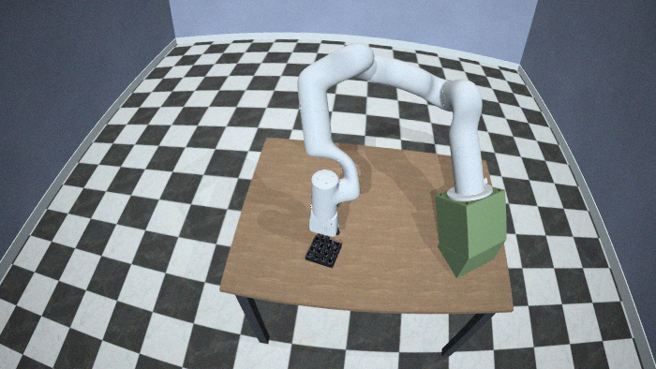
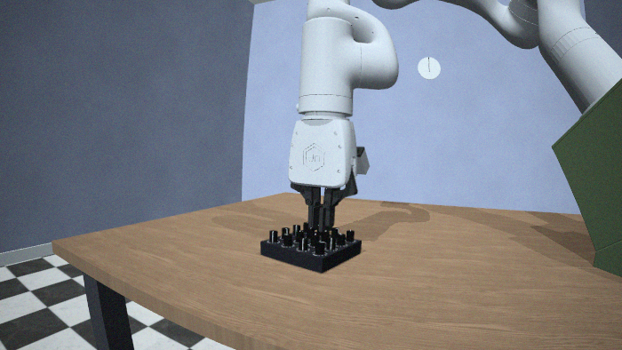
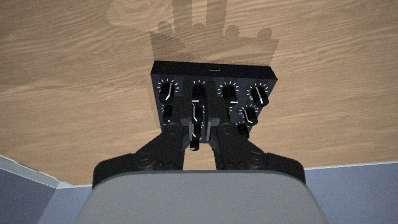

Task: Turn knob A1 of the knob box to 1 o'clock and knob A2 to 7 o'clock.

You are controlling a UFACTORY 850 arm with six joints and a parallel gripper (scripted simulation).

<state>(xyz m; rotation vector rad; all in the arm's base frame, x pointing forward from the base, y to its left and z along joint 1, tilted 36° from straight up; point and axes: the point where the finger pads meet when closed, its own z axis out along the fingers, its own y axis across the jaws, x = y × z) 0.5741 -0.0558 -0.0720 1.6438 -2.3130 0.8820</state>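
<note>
Pincer (image 1: 324,238) (image 2: 322,229) (image 3: 198,94) points straight down over the rear row of the knob box (image 1: 320,262) (image 2: 291,258) (image 3: 245,73), its fingers clenched on knob A2 (image 3: 198,92). The box stands on a brown wood-grain desk (image 1: 398,272) (image 2: 400,275) (image 3: 75,95) with dark legs, well apart from the green pedestal (image 1: 487,222) (image 2: 600,191) that carries the white arm (image 1: 315,112) (image 2: 326,62). Shadows of the arm fall across the wood, and the shadow of the box and fingers spreads beyond the rear edge. Around the desk runs a black-and-white checkered floor (image 1: 323,325) (image 2: 49,284), bounded by dark side walls and a pale blue wall (image 1: 351,16) (image 2: 275,111) bearing a round white disc (image 2: 429,68).

Black and square, the box is topped with rows of upright black knobs, each visible ring of marks printed in white. The socket shows on the rear side. Knob A1 (image 3: 166,93), just beside the clenched fingers, carries a bright white line; a white stroke also shows on A2, toward the front. The exact hour of either cannot be told.
</note>
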